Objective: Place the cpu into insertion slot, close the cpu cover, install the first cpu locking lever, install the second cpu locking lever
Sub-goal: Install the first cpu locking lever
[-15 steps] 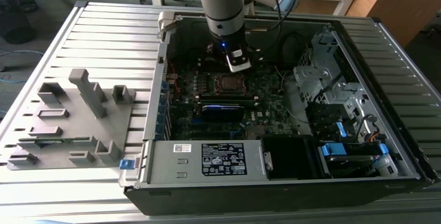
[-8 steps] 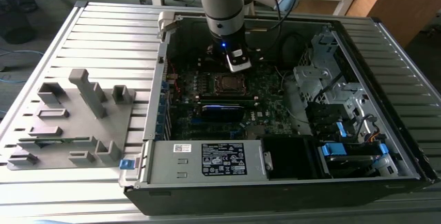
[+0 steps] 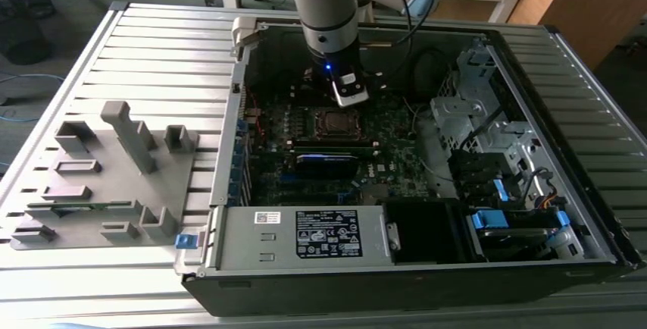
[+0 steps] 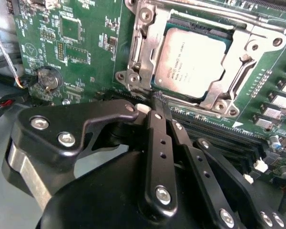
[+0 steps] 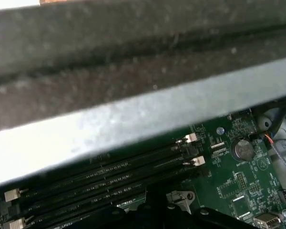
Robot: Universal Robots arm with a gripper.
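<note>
With the cpu (image 4: 189,64) seated under the cpu cover (image 4: 148,57), the gripper (image 4: 158,102), fingers pressed together and empty, could scrape the socket's edge.

my black two-finger gripper (image 4: 157,102) just beside silver square cpu (image 4: 190,62) | cpu in metal-rimmed insertion slot (image 4: 231,102) | long black memory slots (image 4: 229,138) beside slot | grey fixture tray (image 3: 101,177) at exterior view's left of open computer case (image 3: 425,268)
</note>
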